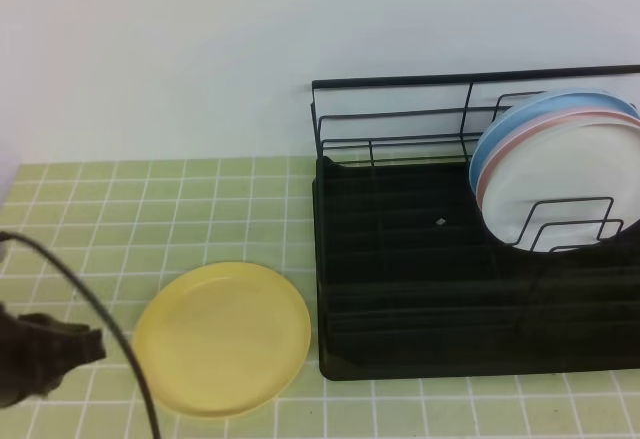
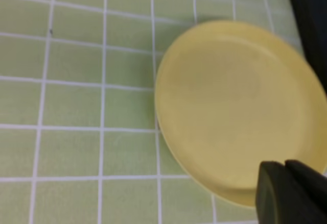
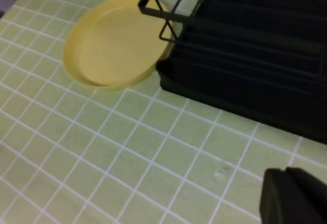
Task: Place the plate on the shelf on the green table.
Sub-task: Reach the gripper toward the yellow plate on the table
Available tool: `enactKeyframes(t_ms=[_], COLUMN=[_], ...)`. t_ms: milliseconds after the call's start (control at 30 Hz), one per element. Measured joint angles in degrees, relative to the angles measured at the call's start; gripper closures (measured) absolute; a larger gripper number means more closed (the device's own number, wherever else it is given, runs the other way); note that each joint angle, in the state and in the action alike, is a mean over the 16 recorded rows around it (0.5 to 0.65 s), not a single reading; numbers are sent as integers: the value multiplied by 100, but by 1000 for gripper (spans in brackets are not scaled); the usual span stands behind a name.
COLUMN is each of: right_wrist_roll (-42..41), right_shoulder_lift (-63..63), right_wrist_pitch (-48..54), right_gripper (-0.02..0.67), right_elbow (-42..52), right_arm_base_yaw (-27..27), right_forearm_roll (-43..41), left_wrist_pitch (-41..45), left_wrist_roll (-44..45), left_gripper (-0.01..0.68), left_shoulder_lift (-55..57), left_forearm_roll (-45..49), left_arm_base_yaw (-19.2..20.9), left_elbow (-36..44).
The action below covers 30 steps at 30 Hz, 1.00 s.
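Plate (image 2: 240, 106) flat on tiles, beside closed left hand (image 2: 291, 193).

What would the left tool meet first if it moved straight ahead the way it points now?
Probably the yellow plate: the shut left tool sits at its near rim, pointing across it. Height above the plate is unclear, so it might pass over toward the black rack.
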Motion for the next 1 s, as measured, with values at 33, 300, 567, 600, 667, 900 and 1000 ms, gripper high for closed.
enactKeyframes(t_ms=[33,300,567,600,667,900,1000], right_wrist_roll=[-52,-257,-292,-295,-301,-306,-306], right_shoulder_lift=[56,208,210,210,210,210,210], right_wrist_pitch=[34,307,691,731,803,1009,1083], right_gripper=[651,651,651,651,651,651,651], right_elbow=[-6,-16,-19,-19,-19,-19,-19], right_arm_base_yaw=[0,0,0,0,0,0,0], right_forearm_roll=[49,270,318,326,339,391,415], left_wrist_pitch=[24,449,800,830,881,985,1006], left_wrist_roll=[45,343,434,435,435,436,436], left_gripper=[676,672,581,564,528,416,395], left_shoulder_lift=[214,1716,2669,2764,2945,3556,3821], left_forearm_roll=[18,123,274,291,327,459,545], left_arm_base_yaw=[0,0,0,0,0,0,0], left_elbow=[-111,-1131,-1894,-1955,-2056,-2336,-2462])
